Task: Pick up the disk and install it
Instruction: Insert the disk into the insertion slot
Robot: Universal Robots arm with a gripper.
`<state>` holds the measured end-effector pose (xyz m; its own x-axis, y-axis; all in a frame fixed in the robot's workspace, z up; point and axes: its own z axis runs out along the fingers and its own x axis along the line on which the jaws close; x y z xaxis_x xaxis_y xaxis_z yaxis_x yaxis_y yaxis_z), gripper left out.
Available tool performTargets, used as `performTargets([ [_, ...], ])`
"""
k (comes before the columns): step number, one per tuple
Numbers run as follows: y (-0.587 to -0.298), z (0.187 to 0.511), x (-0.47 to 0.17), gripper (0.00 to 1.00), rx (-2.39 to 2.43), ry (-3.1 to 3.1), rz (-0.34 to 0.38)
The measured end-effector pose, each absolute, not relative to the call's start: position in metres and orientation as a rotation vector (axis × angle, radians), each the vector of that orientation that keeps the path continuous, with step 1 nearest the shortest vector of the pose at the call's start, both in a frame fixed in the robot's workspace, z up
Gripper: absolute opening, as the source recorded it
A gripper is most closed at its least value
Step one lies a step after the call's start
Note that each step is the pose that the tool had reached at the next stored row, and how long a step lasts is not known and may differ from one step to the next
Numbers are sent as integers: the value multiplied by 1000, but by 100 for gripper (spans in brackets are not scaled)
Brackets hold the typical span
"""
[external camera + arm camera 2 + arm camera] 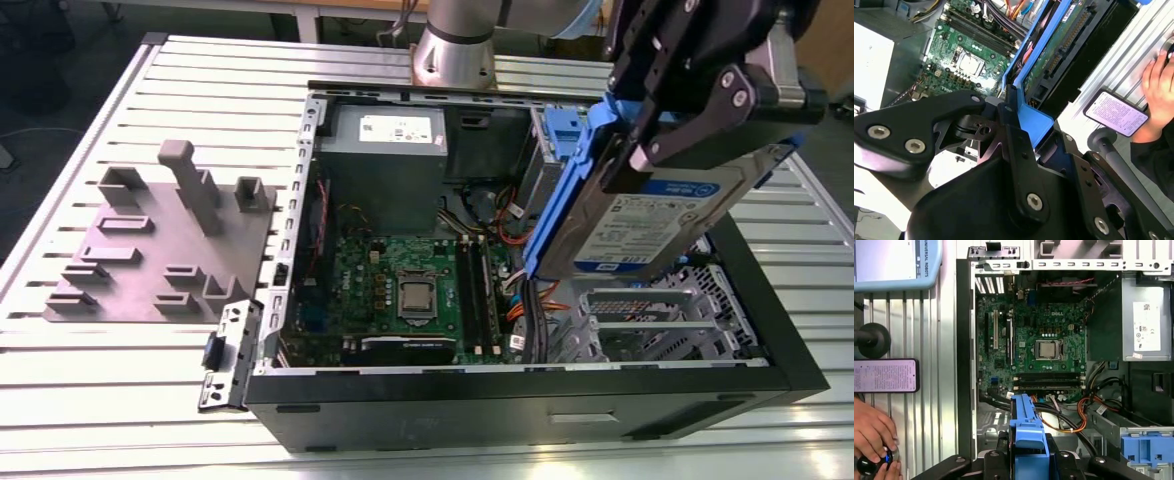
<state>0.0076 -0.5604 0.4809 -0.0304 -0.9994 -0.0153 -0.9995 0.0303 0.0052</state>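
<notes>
The pincer [674, 135] was clamped on the disk [654, 225], held tilted above the open computer case [534, 400], so pickup looked done, while seating it inside was not yet done.

An open computer case [534, 405] sits beside a grey fixture plate [144, 238].

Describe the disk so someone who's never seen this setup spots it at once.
Start at the open black computer case on the slatted metal table. Above its side at the exterior view's right, the gripper holds the disk tilted in the air. It is the silver slab with a white-and-blue label and blue frame, unlike the grey power supply sitting inside the case.
</notes>
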Motion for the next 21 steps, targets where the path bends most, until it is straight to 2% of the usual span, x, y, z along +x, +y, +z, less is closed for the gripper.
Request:
performTargets([
  [21, -566, 463, 51, 37, -2189, 2242, 21],
])
